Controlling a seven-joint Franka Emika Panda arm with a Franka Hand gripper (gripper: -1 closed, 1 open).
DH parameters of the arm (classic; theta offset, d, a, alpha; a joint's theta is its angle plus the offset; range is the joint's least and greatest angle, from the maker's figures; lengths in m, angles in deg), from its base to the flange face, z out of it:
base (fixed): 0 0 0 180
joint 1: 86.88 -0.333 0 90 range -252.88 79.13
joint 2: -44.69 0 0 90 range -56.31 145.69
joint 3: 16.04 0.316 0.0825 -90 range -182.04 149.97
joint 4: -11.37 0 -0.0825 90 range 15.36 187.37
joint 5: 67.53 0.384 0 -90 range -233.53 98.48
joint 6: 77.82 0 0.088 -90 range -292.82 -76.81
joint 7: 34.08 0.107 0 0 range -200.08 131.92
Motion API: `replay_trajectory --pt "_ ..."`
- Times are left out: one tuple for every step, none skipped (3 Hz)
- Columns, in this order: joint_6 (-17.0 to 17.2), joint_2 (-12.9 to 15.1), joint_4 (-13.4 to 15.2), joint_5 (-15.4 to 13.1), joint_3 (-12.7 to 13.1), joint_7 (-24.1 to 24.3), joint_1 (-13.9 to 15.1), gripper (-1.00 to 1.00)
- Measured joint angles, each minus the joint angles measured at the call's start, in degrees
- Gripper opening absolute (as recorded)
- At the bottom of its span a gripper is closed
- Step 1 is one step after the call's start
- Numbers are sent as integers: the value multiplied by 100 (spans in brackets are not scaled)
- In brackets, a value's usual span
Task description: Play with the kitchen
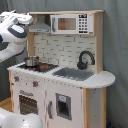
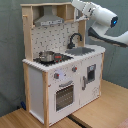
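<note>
reaching for the top shelf, pincer tip out of sight in the second exterior view

in front of the kitchen (image 2: 62,65) top in the first exterior view and out of frame in the second, the gripper (image 2: 76,4) cannot be read: whether its fingers are spread or closed, or hold anything, i cannot tell. in the first exterior view the arm (image 1: 15,35) comes in from the first exterior view's left, its end beside the hood (image 1: 40,26); in the second exterior view it comes from the second exterior view's right, up at the top corner. the microwave (image 1: 70,23) shows in both exterior views. a white rounded shape (image 1: 20,121) at the bottom is cut off by the edge.

on the stovetop (image 2: 52,58) stands a pot (image 2: 46,55), with the black faucet (image 2: 75,39) over the grey sink (image 1: 74,74) beside it. below are the knobs (image 2: 56,76) and the oven door (image 2: 64,96).

the kitchen stands on a wooden floor (image 2: 100,112), against a grey curtain (image 1: 116,45).
</note>
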Motion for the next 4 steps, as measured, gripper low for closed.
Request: replay_trajectory --pt "66 -400 -17 304 18 419 245 100" --pt "221 -819 -19 595 11 855 459 100" --pt "463 -1222 -24 863 -3 1297 648 100" --pt "748 -1591 -36 1108 -30 1760 819 100"
